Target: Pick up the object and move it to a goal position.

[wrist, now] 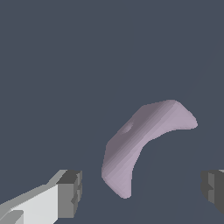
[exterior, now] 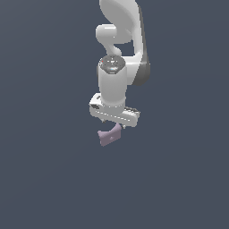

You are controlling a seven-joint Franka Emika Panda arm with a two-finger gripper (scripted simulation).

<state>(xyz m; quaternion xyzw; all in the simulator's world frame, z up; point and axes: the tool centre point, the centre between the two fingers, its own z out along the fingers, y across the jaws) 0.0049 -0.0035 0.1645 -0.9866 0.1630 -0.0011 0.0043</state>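
Note:
The object (exterior: pixel 109 135) is a small pale mauve-purple blocky piece with a notch in one edge. In the exterior view it sits just below my white gripper (exterior: pixel 114 121), partly hidden by the hand. In the wrist view the object (wrist: pixel 142 142) appears as a curved mauve piece lying between and beyond my two fingers. One grey finger pad (wrist: pixel 70 194) and the other (wrist: pixel 213 189) stand wide apart on either side of it, not touching it. My gripper (wrist: pixel 142 192) is open and holds nothing.
A plain dark blue-grey surface (exterior: pixel 49 179) fills both views. The white arm (exterior: pixel 120 40) rises above the gripper in the exterior view. No other objects show.

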